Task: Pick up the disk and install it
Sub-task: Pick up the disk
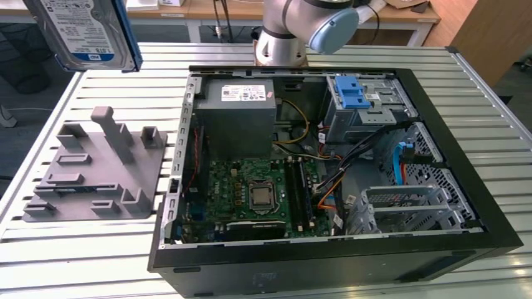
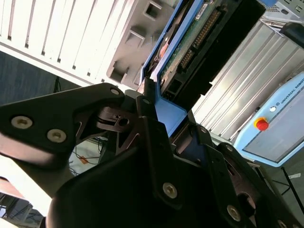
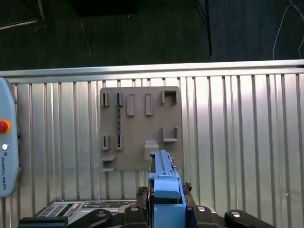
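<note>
The gripper (image 2: 168,116) was clenched on the disk (image 1: 83,28), held aloft: silver casing, white-and-blue label, blue side rails.

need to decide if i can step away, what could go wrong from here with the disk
1. The gripper clamps the disk at one end, on its blue rail. Most of the body sticks out beyond the grip, so it might tilt or slip.
2. It hangs above the grey fixture; a drop would likely strike the upright posts.
3. Loose cables run beside the drive cage and could snag the disk.
</note>
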Tool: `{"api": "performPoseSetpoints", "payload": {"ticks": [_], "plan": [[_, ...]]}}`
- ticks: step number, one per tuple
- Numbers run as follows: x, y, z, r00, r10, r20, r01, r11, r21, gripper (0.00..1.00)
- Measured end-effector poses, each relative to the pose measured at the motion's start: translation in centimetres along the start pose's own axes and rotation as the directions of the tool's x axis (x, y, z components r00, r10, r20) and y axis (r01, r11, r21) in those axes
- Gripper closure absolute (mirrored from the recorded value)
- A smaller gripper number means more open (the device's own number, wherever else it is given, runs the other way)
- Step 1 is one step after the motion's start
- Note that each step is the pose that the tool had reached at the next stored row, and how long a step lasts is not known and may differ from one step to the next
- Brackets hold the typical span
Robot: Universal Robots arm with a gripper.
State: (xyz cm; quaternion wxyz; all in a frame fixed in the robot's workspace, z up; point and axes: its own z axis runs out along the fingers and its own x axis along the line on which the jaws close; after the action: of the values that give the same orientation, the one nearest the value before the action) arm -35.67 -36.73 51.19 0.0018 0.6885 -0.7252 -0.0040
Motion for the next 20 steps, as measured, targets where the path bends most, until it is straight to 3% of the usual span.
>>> {"api": "performPoseSetpoints", "payload": {"ticks": [2,16,20], "plan": [[0.18,-0.64,-0.01,1.0,0.0,-0.0001,0.0,1.0,-0.0002,0.63],[0.08,-6.98,-0.06,1.0,0.0,-0.0001,0.0,1.0,-0.0009,0.63],[0.02,-8.25,-0.08,1.0,0.0,-0.0001,0.0,1.0,-0.0012,0.63]]}}
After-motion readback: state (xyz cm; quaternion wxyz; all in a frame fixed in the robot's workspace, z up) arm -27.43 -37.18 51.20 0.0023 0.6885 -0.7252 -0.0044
